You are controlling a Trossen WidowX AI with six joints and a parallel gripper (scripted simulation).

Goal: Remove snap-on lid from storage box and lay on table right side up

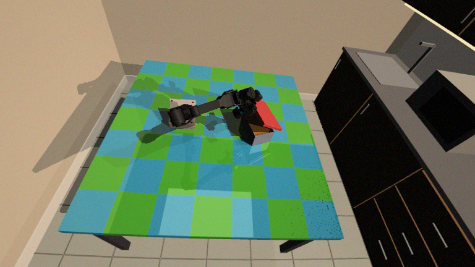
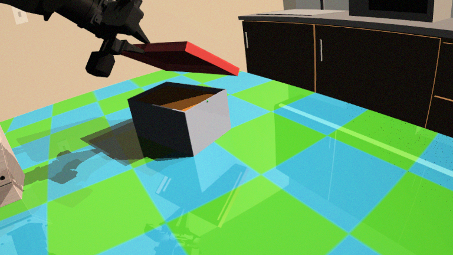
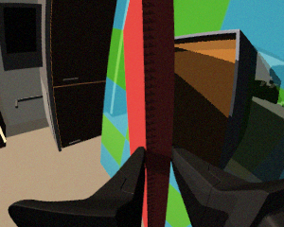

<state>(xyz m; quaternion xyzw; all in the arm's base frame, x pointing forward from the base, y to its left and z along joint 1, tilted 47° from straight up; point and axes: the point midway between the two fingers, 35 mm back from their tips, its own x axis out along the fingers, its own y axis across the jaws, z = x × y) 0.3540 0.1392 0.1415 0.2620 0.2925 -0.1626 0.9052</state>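
The red lid (image 1: 268,117) (image 2: 213,59) (image 3: 135,85) is off the storage box, held in the air above and behind it in the exterior view. It is tilted, its far end lower, with its dark underside facing down toward the box. My gripper (image 2: 146,46) (image 3: 157,150) is shut on the near edge of the lid, one finger on each side. The grey box (image 1: 262,139) (image 2: 208,121) (image 3: 246,71) stands upright and open-topped on the table, its orange-brown inside showing. In the top view the arm hides my fingertips and part of the lid.
The table (image 1: 215,148) (image 2: 334,158) has a blue and green checkered top. The arm's base plate (image 1: 182,102) is fixed left of the box in the top view. Dark kitchen cabinets (image 1: 381,145) (image 2: 277,55) stand beyond the table's right edge.
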